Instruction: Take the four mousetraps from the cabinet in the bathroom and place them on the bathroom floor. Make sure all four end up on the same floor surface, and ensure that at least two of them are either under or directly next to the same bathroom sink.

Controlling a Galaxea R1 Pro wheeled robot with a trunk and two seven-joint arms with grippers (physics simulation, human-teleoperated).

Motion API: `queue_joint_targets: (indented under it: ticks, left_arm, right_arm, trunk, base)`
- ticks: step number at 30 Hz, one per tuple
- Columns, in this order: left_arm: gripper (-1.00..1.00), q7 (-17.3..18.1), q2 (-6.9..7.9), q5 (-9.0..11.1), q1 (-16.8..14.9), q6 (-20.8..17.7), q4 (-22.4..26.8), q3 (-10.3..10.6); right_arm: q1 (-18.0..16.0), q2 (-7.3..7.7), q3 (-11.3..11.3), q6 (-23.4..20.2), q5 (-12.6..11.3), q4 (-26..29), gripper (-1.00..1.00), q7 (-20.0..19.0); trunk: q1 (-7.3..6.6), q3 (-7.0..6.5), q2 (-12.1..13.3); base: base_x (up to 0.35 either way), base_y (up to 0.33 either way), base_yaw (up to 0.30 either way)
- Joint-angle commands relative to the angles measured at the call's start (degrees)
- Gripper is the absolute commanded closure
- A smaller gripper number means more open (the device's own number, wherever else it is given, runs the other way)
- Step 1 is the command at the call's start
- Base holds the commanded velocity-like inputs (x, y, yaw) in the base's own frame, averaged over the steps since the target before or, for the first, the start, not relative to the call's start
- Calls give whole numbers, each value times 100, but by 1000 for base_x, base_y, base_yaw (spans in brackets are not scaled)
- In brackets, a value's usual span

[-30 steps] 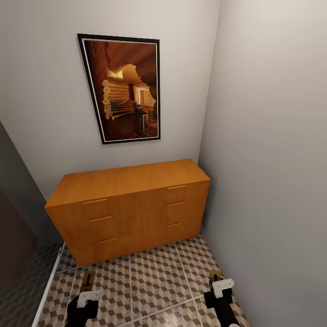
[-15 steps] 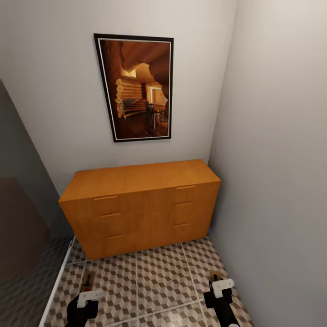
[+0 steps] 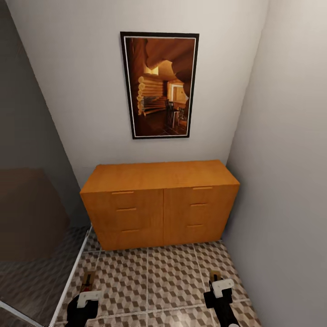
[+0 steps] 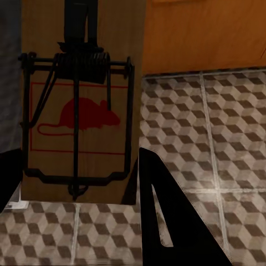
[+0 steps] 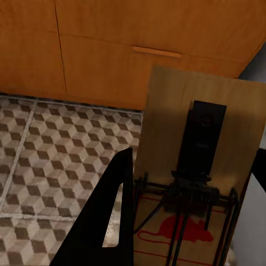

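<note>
The orange-brown cabinet (image 3: 159, 200) stands against the far wall with all its drawers closed. In front of it lies the cube-patterned bathroom floor (image 3: 172, 277). At the bottom of the head view my left gripper (image 3: 86, 296) is shut on a mousetrap (image 3: 87, 279), and my right gripper (image 3: 219, 290) is shut on another mousetrap (image 3: 214, 275). The left wrist view shows its mousetrap (image 4: 77, 111) close up, with a red mouse print and wire spring, above the tiles. The right wrist view shows its mousetrap (image 5: 194, 183) in front of the cabinet (image 5: 111, 44). The sink is out of view.
A framed picture (image 3: 160, 84) hangs above the cabinet. A grey wall (image 3: 290, 181) closes the right side, right beside the cabinet's end. At the left stands a dark translucent panel (image 3: 32, 204) with a pale strip (image 3: 68, 286) along its foot on the floor.
The camera has turned, so the cabinet and picture sit further right in the picture and more of the dark panel shows. Both grippers keep their mousetraps and places.
</note>
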State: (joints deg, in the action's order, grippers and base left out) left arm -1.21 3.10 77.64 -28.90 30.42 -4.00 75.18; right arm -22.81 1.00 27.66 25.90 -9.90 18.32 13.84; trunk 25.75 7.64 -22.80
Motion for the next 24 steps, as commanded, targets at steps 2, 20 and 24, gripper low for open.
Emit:
queue_joint_targets:
  ticks: [2,20,24]
  left_arm:
    - [100,-37,-2,-5,-5,8,-4,39]
    - [100,-37,-2,-5,-5,8,-4,35]
    - [100,-37,-2,-5,-6,8,-4,36]
  right_arm:
    - [-4,5,53,21,-65,4,100,14]
    - [-4,-73,42,12,-74,4,100,14]
    - [-4,-87,39,12,-80,4,100,21]
  trunk:
    - [3,21,-12]
    - [3,75,-12]
    - [3,75,-12]
  base:
    - [0,0,254]
    - [0,0,265]
    - [0,0,284]
